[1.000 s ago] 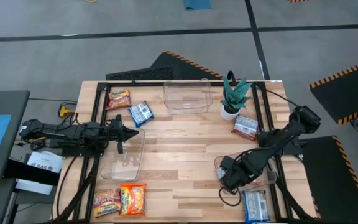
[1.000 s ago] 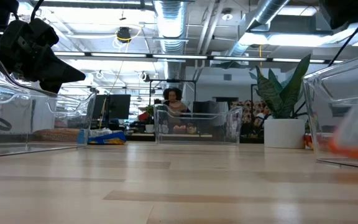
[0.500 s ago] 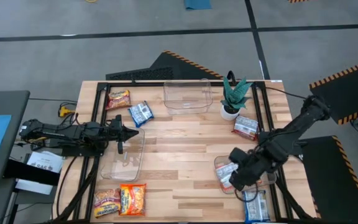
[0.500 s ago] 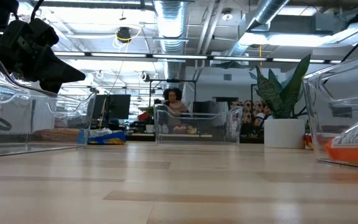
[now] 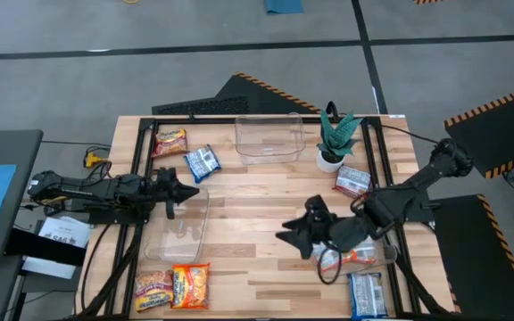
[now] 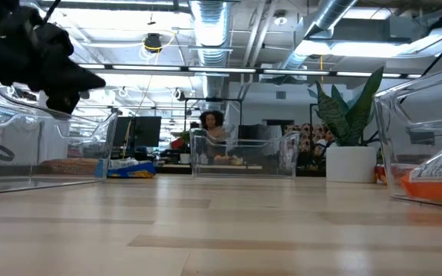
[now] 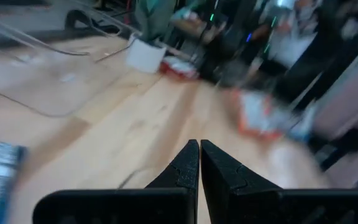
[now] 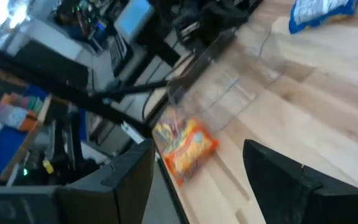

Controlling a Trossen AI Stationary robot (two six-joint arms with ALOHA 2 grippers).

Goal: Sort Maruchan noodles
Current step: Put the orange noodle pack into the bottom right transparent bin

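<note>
Right gripper (image 5: 294, 239) was seen over bare wood at centre-right of the high view, swung left from its place above the clear bin (image 5: 391, 259) at lower right a second before. Its fingers (image 8: 129, 180) were spread wide with nothing between them; a second ago they had been far narrower. An orange-and-white packet (image 5: 351, 259) lay inside that bin, where half a second earlier it had just come into sight under the gripper. Judged: a packet was just dropped there and the arm was drawing back, raised and empty.

Left gripper (image 5: 188, 192) was held at centre-left of the high view, at the rim of the left clear bin (image 5: 199, 234), which looked empty. Its fingers (image 7: 188, 169) were pressed together, holding nothing. Little change was noted over the last second.

Packets not yet binned, as placed in the high view:
- red-orange packet (image 5: 170, 142) and blue-and-white packet (image 5: 203, 162), upper left of the desk (image 5: 257, 192).
- two orange packets (image 5: 172, 286), bottom left, side by side.
- red-and-white packet (image 5: 353, 182), right, near the potted plant (image 5: 335, 136).
- blue-and-white packet (image 5: 368, 293), bottom right, just outside the bin.

The top-centre bin (image 5: 269, 137) appeared empty. Sorting was judged barely begun.
</note>
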